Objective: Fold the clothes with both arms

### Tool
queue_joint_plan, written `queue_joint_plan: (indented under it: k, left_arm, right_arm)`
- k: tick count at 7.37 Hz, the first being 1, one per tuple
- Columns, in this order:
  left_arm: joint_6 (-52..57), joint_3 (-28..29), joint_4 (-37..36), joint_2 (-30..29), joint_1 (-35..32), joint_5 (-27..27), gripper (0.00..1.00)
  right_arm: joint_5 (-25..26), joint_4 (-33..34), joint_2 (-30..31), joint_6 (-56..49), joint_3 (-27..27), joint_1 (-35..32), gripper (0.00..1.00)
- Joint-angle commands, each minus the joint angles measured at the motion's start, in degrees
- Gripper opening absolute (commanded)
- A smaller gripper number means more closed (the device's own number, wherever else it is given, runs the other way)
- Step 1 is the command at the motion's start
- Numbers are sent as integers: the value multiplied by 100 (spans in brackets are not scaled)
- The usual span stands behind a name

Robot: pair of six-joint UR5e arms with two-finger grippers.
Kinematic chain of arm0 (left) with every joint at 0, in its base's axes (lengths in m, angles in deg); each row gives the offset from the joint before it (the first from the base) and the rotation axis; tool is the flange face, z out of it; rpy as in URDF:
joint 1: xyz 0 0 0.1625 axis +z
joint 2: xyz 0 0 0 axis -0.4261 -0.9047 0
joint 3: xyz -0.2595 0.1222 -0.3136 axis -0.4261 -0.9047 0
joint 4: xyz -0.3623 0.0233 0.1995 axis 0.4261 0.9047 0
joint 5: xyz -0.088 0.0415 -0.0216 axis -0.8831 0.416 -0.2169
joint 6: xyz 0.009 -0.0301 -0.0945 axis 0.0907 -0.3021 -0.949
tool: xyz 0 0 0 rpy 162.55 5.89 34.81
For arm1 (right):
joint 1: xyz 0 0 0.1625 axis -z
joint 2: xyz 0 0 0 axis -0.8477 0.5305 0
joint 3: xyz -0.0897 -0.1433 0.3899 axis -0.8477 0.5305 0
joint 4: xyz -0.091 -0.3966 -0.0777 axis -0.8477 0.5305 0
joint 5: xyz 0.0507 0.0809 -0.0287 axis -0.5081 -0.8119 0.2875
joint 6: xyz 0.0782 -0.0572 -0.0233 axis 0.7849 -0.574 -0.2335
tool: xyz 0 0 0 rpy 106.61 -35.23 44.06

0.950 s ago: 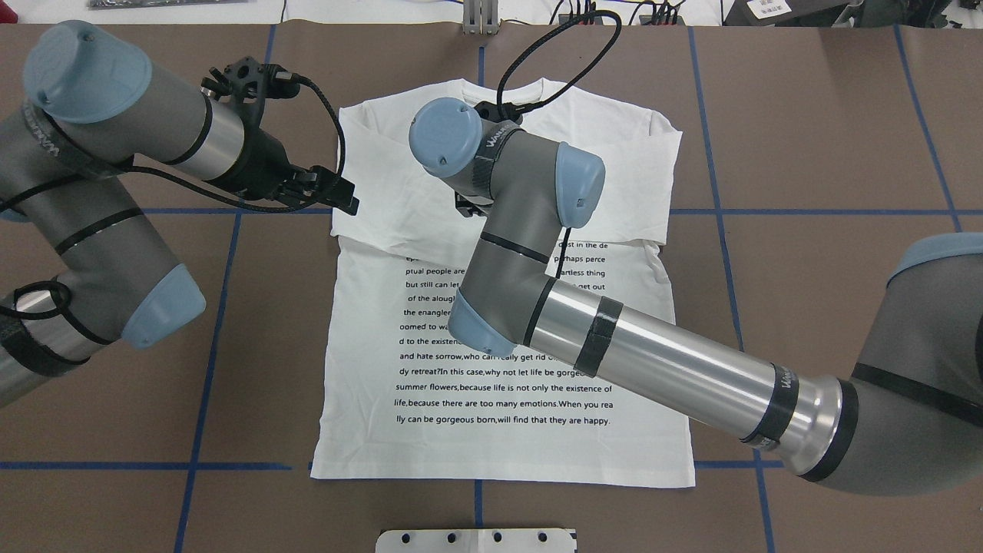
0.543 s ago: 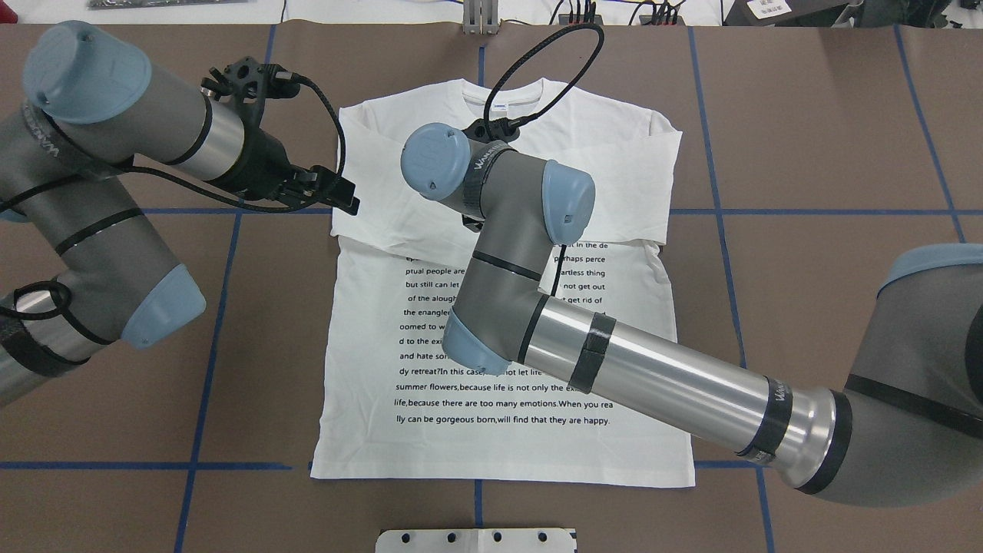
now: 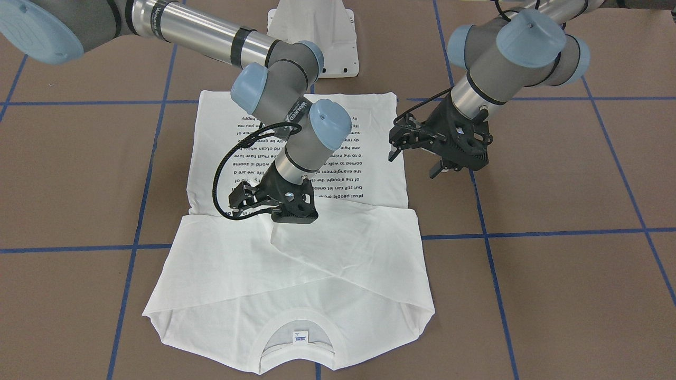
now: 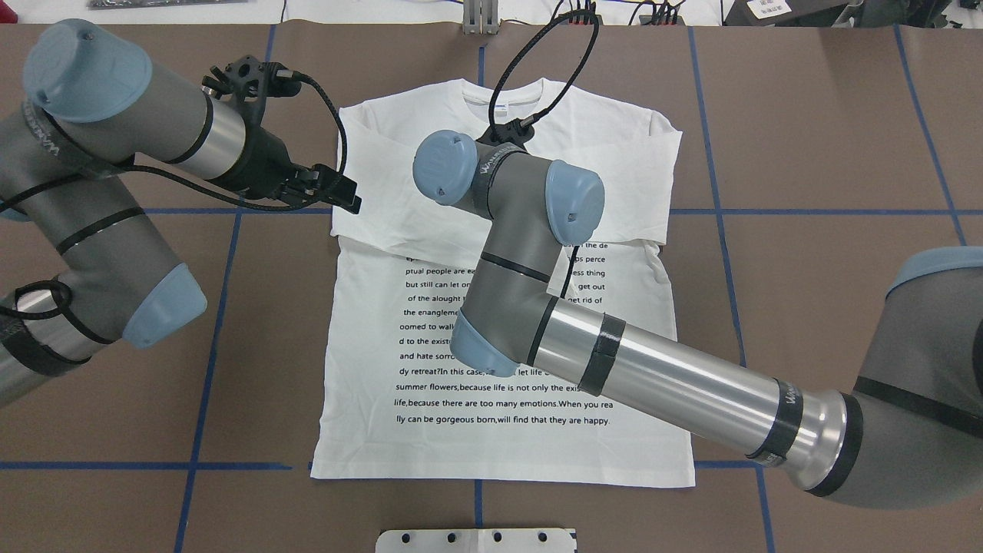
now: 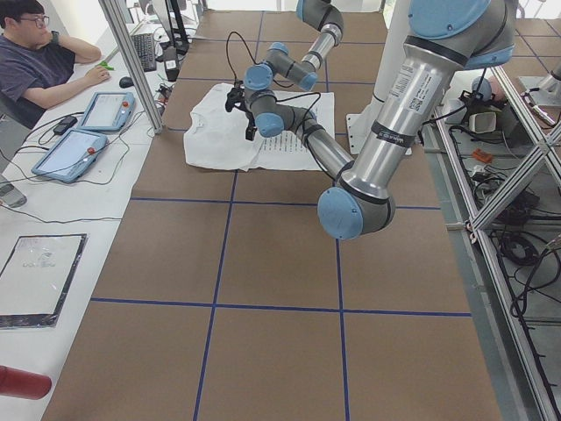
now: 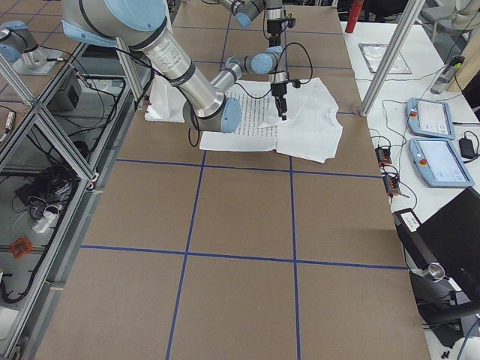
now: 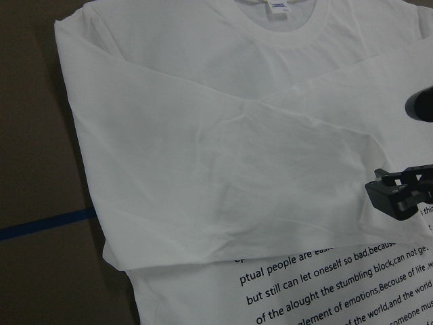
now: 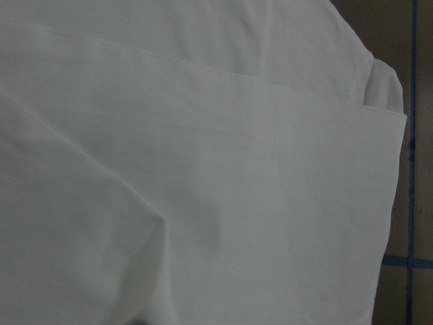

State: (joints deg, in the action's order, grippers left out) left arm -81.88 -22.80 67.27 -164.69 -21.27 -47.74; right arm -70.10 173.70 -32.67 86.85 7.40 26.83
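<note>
The white T-shirt (image 4: pixel 637 153) lies flat on the brown table with its black text up and its neck away from the robot. Both long sleeves are folded across the chest (image 3: pixel 317 274). My right arm reaches over the shirt's middle. My right gripper (image 3: pixel 293 219) points down at the lower edge of the folded sleeves, just at the fabric, and looks open with nothing held. Its own wrist hides it in the overhead view. My left gripper (image 4: pixel 349 198) hovers open and empty by the shirt's left shoulder edge, also seen as the left gripper (image 3: pixel 413 164).
The white pedestal base (image 3: pixel 317 31) stands at the robot's side of the table. Blue tape lines (image 4: pixel 207 338) grid the brown surface. A seated person (image 5: pixel 44 61) and tablets (image 6: pixel 431 120) are at a side desk beyond the far edge.
My right wrist has shifted a little toward the robot and sideways, uncovering the neck label. The left arm and the shirt have not moved.
</note>
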Motion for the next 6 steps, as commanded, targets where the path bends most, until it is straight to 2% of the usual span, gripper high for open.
queue_joint_plan:
  k: [1,3,4,6]
  left_arm:
    - [-8,-5,0,-11,0,7,100]
    - [-139,-5,9,-29,9,-2,100]
    - [-149,-5,17,-29,9,-2,100]
    - [-123,4,26,-2,9,-2,100]
  right_arm:
    - [238,243,503,-770,-456,-235,100]
    - [309,16,541,-1054,-448,-412,100]
    - [213,-499,506,-967,-439,-412,100]
    - [-173,-1511,479,154,-299,-186,100]
